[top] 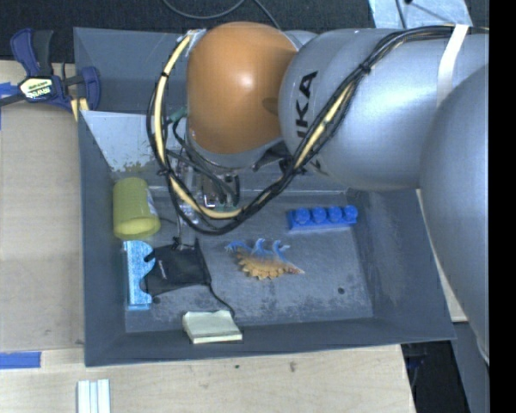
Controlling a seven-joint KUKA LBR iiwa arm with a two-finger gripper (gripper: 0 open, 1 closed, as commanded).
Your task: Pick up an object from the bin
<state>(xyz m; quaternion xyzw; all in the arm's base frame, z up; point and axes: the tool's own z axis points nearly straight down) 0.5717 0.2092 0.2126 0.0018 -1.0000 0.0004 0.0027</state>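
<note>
My gripper (210,193) hangs below the orange cover over the left half of the bin, its body partly hidden by cables. Just below it lies a black lumpy thing (177,269) with a thin black cord trailing toward the front. To its left a yellow-green cylinder (135,206) lies against the bin's left side. A flat light-blue piece (137,275) lies under the black thing's left edge. A tan and blue toy animal (265,261) rests on the floor to the right of the gripper.
A blue studded brick (322,218) lies at the right of the floor. A pale yellow pad (211,326) leans on the front wall. The big silver arm covers the bin's back right.
</note>
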